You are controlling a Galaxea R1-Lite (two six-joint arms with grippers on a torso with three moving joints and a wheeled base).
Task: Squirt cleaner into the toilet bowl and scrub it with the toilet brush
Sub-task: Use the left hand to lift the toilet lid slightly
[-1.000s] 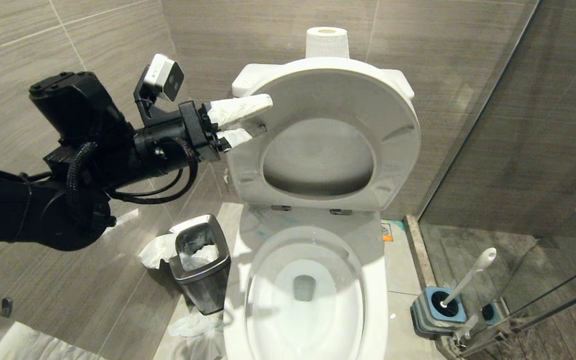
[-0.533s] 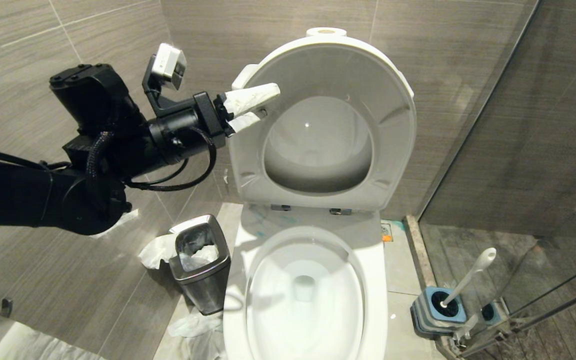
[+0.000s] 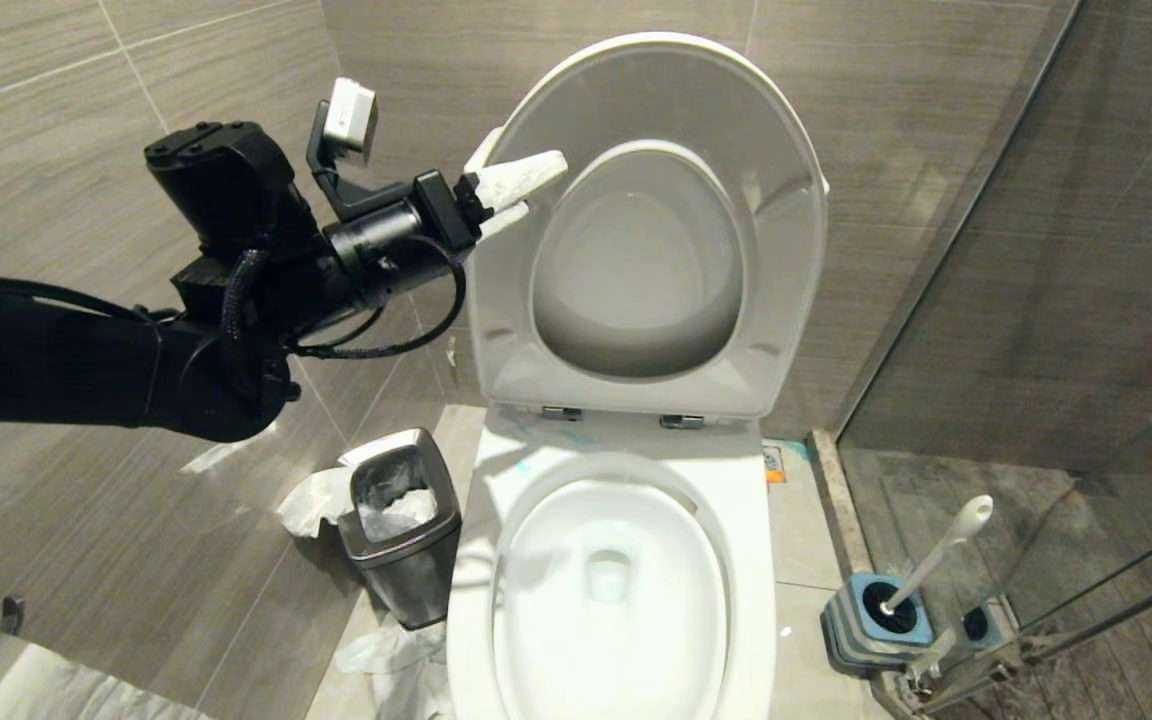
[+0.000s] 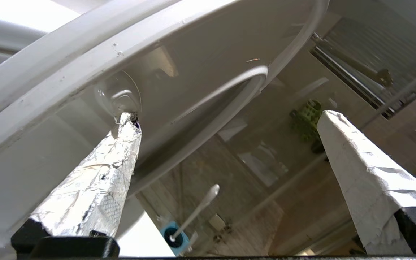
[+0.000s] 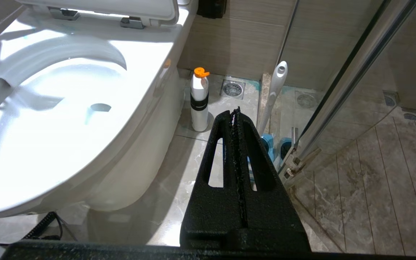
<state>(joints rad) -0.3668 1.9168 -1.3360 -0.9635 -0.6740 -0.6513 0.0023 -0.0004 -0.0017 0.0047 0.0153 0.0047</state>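
Head view: the large glossy white ceramic toilet bowl (image 3: 616,590) stands open, its white plastic seat and lid (image 3: 651,220) raised upright against the grey tiled wall (image 3: 116,120) behind the bowl. The left gripper (image 3: 521,190), its two fingers wrapped in white tape, is at the upper left edge of the raised seat and lid with its fingers spread wide apart; nothing is clamped between them. In the left wrist view one taped finger (image 4: 117,159) touches the underside of the seat at a small round bumper, while the other taped finger (image 4: 359,169) stands free of it.

Faint turquoise streaks of cleaner (image 3: 536,440) show on the flat ceramic just behind the basin, near the hinges. The toilet brush (image 3: 936,555), with a slim light-grey plastic handle, stands tilted in a squat square blue-and-grey holder (image 3: 876,625) on the floor to the right of the bowl, beside the glass shower partition (image 3: 1036,330). A small steel-rimmed waste bin (image 3: 401,535) lined with a white bag stands just left of the bowl.

Right wrist view: the right gripper (image 5: 237,119), black, hangs to the right of the bowl with its fingers pressed together, empty. A white squeeze bottle with an orange cap (image 5: 199,103) stands on the floor against the bowl's right side.
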